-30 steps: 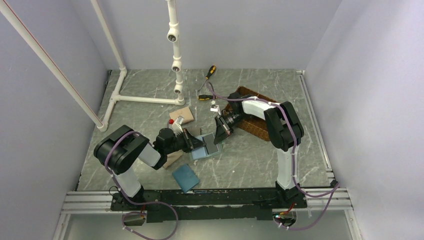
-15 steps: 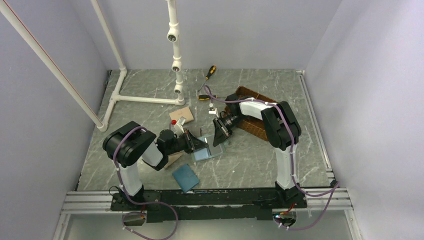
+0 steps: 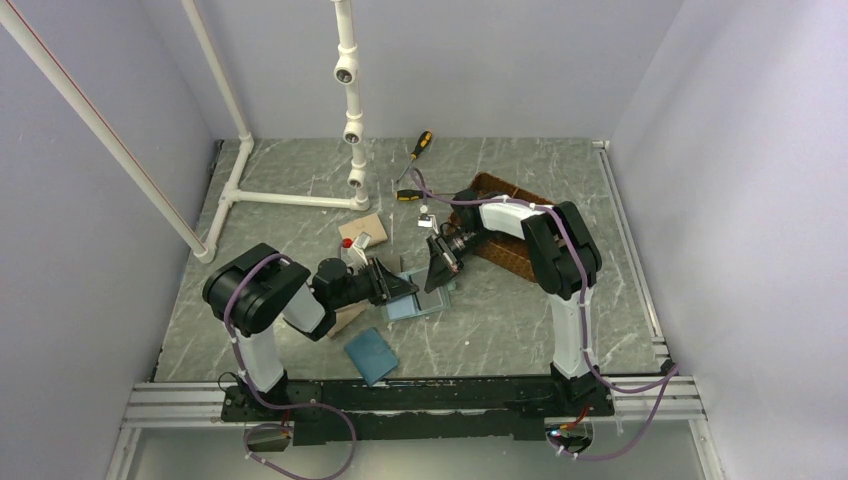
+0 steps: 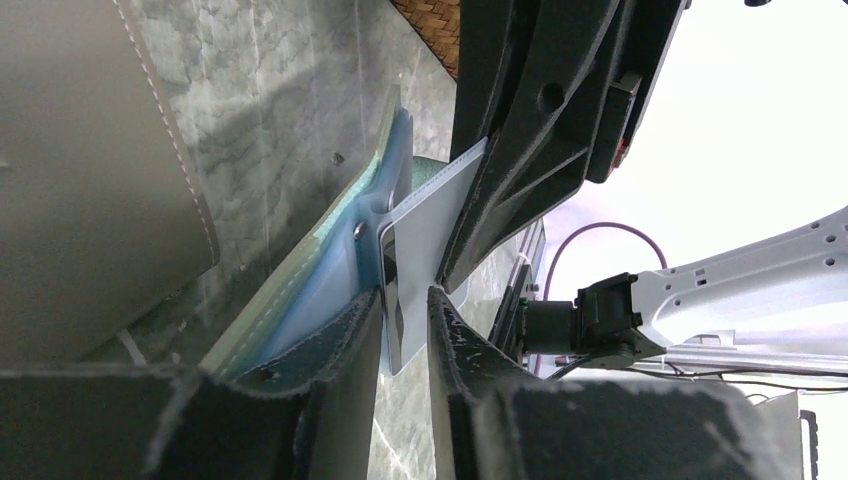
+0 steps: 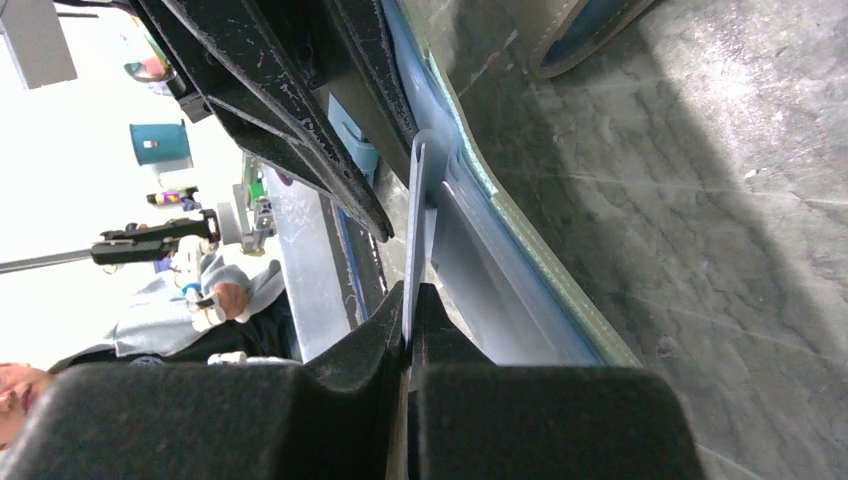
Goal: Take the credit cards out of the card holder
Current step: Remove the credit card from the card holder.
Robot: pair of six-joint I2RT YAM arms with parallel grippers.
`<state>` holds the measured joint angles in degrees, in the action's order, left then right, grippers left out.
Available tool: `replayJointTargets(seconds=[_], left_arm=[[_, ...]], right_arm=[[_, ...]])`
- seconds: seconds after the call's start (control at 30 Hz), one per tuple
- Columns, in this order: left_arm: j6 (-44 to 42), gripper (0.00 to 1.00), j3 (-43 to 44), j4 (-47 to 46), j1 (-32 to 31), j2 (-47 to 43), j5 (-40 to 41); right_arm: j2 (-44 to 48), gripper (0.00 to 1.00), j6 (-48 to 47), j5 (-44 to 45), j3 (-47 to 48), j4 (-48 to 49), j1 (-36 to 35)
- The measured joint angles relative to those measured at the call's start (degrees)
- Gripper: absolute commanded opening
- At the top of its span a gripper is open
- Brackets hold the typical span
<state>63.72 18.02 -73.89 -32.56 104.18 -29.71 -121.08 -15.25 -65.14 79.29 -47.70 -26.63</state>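
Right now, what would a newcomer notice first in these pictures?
Two grippers meet nose to nose over the open card holder at the table's centre: the left gripper is closing on its pale blue inside, the right gripper pinches a pale card standing up from it. After that, the white pipe frame along the far left and the woven basket behind the right gripper.

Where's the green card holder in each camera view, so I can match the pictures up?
Top external: card holder open mid-table, left of the woven basket.
Left wrist: card holder slants from lower left up to centre.
Right wrist: card holder slants from top centre to lower right.
Shared landmark: the grey marbled table under it, in all three; the pale card stands out of it in both wrist views.
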Motion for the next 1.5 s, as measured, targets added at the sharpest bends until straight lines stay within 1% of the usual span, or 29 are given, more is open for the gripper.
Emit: replayJointTargets(seconds=[0.17, 0.27, 0.43, 0.5, 0.63, 0.77, 0.97, 1.13, 1.27, 1.4, 1.5], left_arm=[[0.6, 0.3, 0.0, 0.0, 0.1, 0.0, 0.0], [1.0, 0.28, 0.0, -0.1, 0.1, 0.0, 0.0], [1.6, 0.0, 0.0, 0.6, 0.3, 0.0, 0.0], [1.7, 0.0, 0.0, 0.9, 0.4, 0.0, -0.1], [1.3, 0.0, 0.0, 1.0, 0.4, -0.1, -0.3], [-0.6, 0.0, 0.0, 2.2, 0.3, -2.1, -0.9], [-5.6, 0.0, 0.0, 10.2, 0.7, -6.9, -2.5], [-7.3, 0.0, 0.2, 14.8, 1.6, -7.6, -4.9], [-7.1, 0.0, 1.4, 14.8, 2.3, -4.9, -8.0], [-6.6, 0.0, 2.3, 14.6, 3.3, -0.7, -10.6], [-6.7, 0.0, 2.3, 15.1, 3.8, -0.3, -12.3]], right_arm=[[-0.1, 0.0, 0.2, -1.0, 0.0, 0.0, 0.0], [-0.5, 0.0, 0.4, -1.5, 0.0, 0.0, 0.0], [-0.8, 0.0, 0.7, -1.9, 0.0, -0.1, 0.0], [-0.8, 0.01, 0.7, -1.7, 0.0, -0.1, 0.1], [-0.8, 0.18, 0.4, -0.9, 0.0, -0.4, 0.2], [-0.8, 0.28, -0.7, -0.4, 0.3, -1.0, 0.2], [-0.7, 0.36, -3.1, 2.6, 0.6, -2.9, 1.1], [-0.7, 0.41, -5.0, 4.7, 0.8, -3.8, 1.6], [-0.7, 0.43, -6.2, 5.3, 1.3, -4.7, 1.4], [-0.7, 0.52, -7.6, 6.8, 1.6, -5.2, 1.3], [-0.7, 0.57, -9.9, 8.2, 1.8, -5.6, 1.2]])
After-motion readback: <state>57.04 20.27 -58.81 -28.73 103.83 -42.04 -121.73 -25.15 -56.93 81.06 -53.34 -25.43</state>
